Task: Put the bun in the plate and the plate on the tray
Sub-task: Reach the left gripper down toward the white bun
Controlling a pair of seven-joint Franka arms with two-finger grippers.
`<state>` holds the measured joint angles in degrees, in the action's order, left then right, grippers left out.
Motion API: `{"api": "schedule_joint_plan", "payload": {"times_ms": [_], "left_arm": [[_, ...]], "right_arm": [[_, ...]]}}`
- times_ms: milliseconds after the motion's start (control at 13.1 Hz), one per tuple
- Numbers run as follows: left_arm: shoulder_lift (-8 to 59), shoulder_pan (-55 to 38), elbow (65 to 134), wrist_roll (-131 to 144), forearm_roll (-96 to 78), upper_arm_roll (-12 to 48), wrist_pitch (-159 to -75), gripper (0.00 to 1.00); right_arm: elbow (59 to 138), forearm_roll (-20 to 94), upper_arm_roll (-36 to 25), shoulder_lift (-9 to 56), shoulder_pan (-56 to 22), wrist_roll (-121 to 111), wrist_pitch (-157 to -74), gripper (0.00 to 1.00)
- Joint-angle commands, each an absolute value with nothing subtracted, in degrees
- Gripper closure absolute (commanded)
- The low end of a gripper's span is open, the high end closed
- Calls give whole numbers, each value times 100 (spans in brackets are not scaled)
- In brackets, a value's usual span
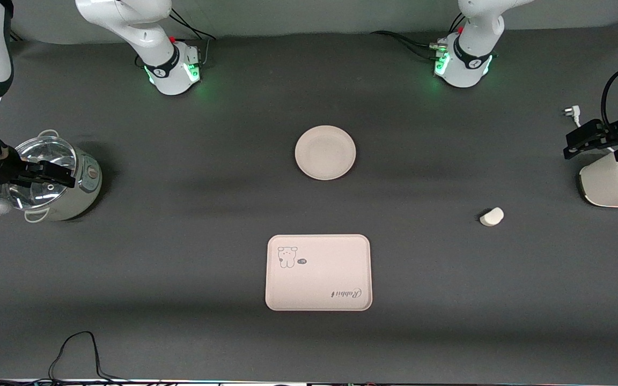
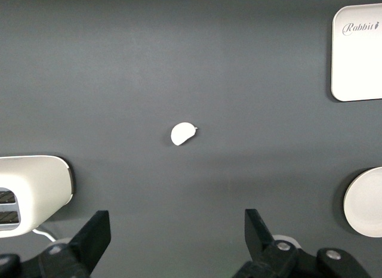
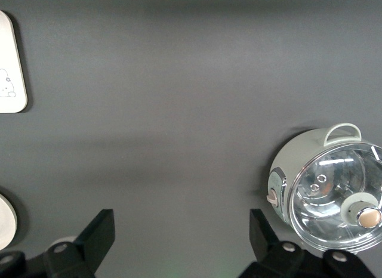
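Dark table (image 1: 180,268): tray (image 1: 318,272) nearest the front camera, plate (image 1: 325,152) farther, bun (image 1: 492,216) loose toward my left arm's end. Left gripper (image 2: 176,230) hovers wide open, empty (nearest the bun); right gripper (image 3: 179,233) waits open over the pot (image 1: 59,179).

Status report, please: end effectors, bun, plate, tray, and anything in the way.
Left end effector open, empty, above a white appliance. Right end effector open, above a glass-lidded pot. Bun on table, plate empty, tray bare. Nothing in the way.

A robot lab: two arm bases (image 1: 172,69) bolted to a grey-matted worktop (image 1: 180,268), cables (image 1: 78,354) trailing at its edge.
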<state>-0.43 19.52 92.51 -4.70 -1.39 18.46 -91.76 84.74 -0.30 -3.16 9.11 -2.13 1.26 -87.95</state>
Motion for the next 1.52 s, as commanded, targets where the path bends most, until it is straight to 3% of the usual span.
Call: {"api": "schedule_joint_plan", "payload": {"times_ms": [0, 381, 533, 838, 1448], "left_arm": [[44, 1872, 9097, -378, -53, 1828, -9053, 0], [727, 1855, 9341, -475, 350, 1828, -9227, 0], [1106, 1794, 9657, -466, 509, 1819, -9946, 0], [1283, 1775, 11089, -369, 756, 1802, -12018, 0], [1977, 2004, 12558, -352, 756, 1696, -14473, 0]], "right_arm": [[8569, -132, -360, 809, -264, 26, -8824, 0], [8569, -114, -360, 809, -264, 26, -8850, 0], [8578, -105, -360, 809, -264, 26, -8868, 0], [8604, -70, -369, 809, -255, 26, -8921, 0], [8710, -62, -387, 773, -255, 26, -9053, 0]]}}
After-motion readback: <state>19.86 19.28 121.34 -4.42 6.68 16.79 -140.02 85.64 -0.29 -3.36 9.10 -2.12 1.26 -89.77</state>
